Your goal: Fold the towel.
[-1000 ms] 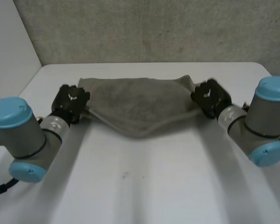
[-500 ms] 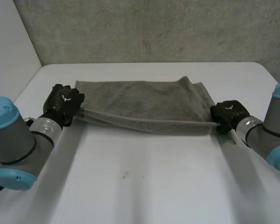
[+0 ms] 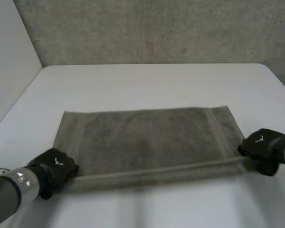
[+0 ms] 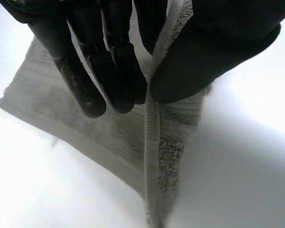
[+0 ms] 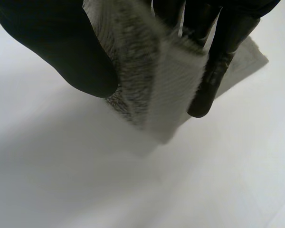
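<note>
The left hand [image 3: 54,167] grips the near left corner of the towel [image 3: 147,137], with the hem pinched between its thumb and straight fingers. The grey towel lies spread across the white surface [image 3: 147,80]. Its near edge is drawn straight from corner to corner and is perhaps lifted slightly, though that is hard to judge. The right hand [image 3: 262,151] pinches the towel's near right corner between thumb and fingers.
</note>
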### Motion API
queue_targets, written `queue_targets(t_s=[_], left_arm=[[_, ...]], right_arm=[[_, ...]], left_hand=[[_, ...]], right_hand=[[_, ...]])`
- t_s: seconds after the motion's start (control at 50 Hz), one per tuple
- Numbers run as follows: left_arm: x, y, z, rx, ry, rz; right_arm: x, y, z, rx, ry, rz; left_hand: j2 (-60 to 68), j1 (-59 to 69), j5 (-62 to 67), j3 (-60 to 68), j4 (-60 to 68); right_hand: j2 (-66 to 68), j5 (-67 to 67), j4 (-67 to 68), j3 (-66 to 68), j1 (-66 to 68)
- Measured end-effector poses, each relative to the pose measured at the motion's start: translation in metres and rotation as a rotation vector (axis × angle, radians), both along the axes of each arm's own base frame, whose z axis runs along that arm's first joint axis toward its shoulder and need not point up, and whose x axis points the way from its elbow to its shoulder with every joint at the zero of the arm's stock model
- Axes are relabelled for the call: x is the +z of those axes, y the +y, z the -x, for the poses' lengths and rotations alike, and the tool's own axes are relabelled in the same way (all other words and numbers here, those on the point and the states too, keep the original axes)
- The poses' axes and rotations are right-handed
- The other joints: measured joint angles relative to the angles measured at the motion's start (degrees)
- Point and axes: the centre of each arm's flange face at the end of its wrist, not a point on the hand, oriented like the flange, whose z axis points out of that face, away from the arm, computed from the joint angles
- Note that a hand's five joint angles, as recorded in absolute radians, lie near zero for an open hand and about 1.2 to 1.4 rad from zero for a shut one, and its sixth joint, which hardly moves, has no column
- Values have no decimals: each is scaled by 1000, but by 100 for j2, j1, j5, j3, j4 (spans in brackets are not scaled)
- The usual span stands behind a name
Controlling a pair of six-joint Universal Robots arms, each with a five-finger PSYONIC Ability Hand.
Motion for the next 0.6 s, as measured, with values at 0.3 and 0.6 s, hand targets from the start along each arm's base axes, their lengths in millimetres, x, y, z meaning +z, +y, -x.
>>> queue_targets(t_s=[0.3, 0.6], left_arm=[[-18, -107, 47, -57, 83, 401], [-46, -179, 72, 1, 81, 498]], right_arm=[[-12, -66, -48, -52, -102, 246], [-45, -131, -89, -59, -132, 550]], left_hand=[[2, 15, 0, 2, 1], [-21, 7, -8, -21, -20]], right_hand=[[4, 46, 0, 0, 0], [4, 114, 21, 0, -10]])
